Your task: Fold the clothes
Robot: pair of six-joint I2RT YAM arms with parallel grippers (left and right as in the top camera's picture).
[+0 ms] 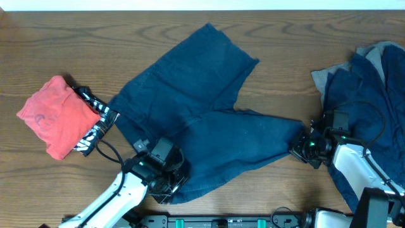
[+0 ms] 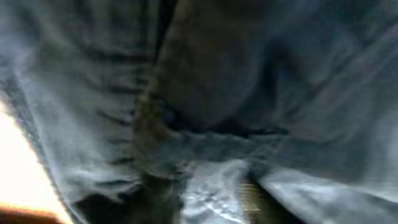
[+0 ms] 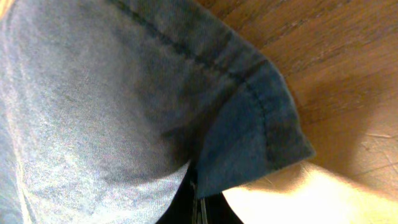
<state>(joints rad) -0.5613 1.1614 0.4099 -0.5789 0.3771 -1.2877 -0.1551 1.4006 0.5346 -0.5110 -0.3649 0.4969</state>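
Barely starting: handling navy shorts (image 1: 202,107) spread flat, unfolded, on the desk (image 1: 285,38). Pinching right leg hem in shut right jaws; placing left jaws at near waist, grip unclear. Leaving right pile (image 1: 380,76) waiting.

I can read no words, labels or numbers anywhere I look. The black-and-white patterned piece (image 1: 96,125) beside the red garment (image 1: 57,117) carries white marks, but they are too small for me to tell whether they are letters.

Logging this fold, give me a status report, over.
Right gripper shut on navy shorts, leg hem. Left gripper at waistband, grip unclear. No other garment on them.
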